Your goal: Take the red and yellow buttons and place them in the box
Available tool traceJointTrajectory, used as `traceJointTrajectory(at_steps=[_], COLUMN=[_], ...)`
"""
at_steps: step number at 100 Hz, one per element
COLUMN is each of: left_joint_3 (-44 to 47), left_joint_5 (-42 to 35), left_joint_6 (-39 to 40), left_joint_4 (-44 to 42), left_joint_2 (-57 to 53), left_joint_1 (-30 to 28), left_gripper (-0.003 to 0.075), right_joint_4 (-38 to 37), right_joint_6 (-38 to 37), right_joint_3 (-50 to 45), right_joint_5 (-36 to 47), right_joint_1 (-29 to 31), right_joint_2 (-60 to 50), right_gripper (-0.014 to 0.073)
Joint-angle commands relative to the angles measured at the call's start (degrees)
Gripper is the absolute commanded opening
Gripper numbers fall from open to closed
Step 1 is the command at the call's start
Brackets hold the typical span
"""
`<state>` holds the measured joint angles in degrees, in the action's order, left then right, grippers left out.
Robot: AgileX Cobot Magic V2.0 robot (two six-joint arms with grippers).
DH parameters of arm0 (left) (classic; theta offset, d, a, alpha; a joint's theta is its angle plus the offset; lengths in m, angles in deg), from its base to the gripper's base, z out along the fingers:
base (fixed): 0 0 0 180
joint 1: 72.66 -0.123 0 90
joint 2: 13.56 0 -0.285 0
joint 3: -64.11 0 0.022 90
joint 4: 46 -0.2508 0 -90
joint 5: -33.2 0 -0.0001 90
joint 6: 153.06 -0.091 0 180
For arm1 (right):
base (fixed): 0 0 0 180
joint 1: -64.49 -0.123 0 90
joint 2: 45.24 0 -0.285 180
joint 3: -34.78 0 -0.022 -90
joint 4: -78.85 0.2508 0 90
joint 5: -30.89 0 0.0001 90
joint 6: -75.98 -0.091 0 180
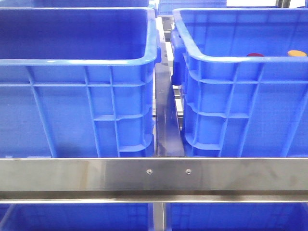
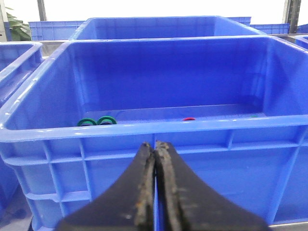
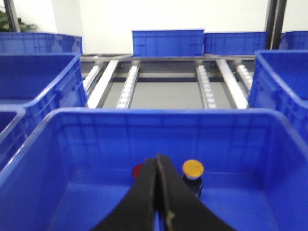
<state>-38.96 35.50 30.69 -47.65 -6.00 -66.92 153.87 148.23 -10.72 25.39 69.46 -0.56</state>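
Note:
Two look-alike blue crates stand side by side. The red button (image 1: pixel 255 54) and the yellow button (image 1: pixel 297 53) peek over the rim of the right crate (image 1: pixel 240 60). The left crate, the box (image 1: pixel 77 61), shows no buttons. In the right wrist view my right gripper (image 3: pixel 157 156) is shut and empty above that crate's inside. The yellow button (image 3: pixel 193 168) sits on a dark body just beyond it, and the red button (image 3: pixel 136 170) is half hidden behind the fingers. My left gripper (image 2: pixel 155 143) is shut and empty in front of a crate wall (image 2: pixel 192 126). Neither gripper appears in the front view.
Green rings (image 2: pixel 96 121) and a red ring (image 2: pixel 188 119) lie in the crate facing the left gripper. A steel rail (image 1: pixel 154 175) crosses the front and a steel divider (image 1: pixel 166 110) separates the crates. Roller tracks (image 3: pixel 168 82) and more blue crates (image 3: pixel 166 43) lie beyond.

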Motion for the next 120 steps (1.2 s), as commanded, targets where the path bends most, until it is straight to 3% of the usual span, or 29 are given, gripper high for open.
traceJointTrajectory(at_steps=[1, 14, 26, 43, 73, 120], left_joint_3=[2.8, 2.8, 2.8, 2.8, 2.8, 2.8], left_joint_5=[-4.7, -4.7, -4.7, -4.7, -4.7, -4.7], left_joint_6=[0.0, 0.0, 0.0, 0.0, 0.0, 0.0], left_joint_4=[-0.1, -0.1, -0.1, -0.1, -0.1, -0.1], left_joint_2=[-2.0, -2.0, -2.0, -2.0, -2.0, -2.0], left_joint_1=[-0.2, -0.2, -0.2, -0.2, -0.2, -0.2], left_gripper=[-0.0019, -0.0019, -0.0019, -0.0019, -0.0019, -0.0019], right_joint_4=[-17.6, -39.3, -56.8, -70.7, -72.7, -72.7], right_joint_6=[-16.9, -39.9, -56.6, -70.2, -73.3, -73.3], right_joint_3=[1.6, 1.6, 1.5, 0.7, -11.8, -27.8], right_joint_5=[-0.5, -0.5, -0.5, 0.3, 9.8, 10.0], right_joint_1=[0.1, 0.1, 0.0, 0.0, -0.8, -3.4], right_joint_2=[-0.3, -1.0, -2.6, -5.4, -16.5, -39.2], right_gripper=[-0.0068, -0.0068, -0.0068, -0.0068, -0.0068, -0.0068])
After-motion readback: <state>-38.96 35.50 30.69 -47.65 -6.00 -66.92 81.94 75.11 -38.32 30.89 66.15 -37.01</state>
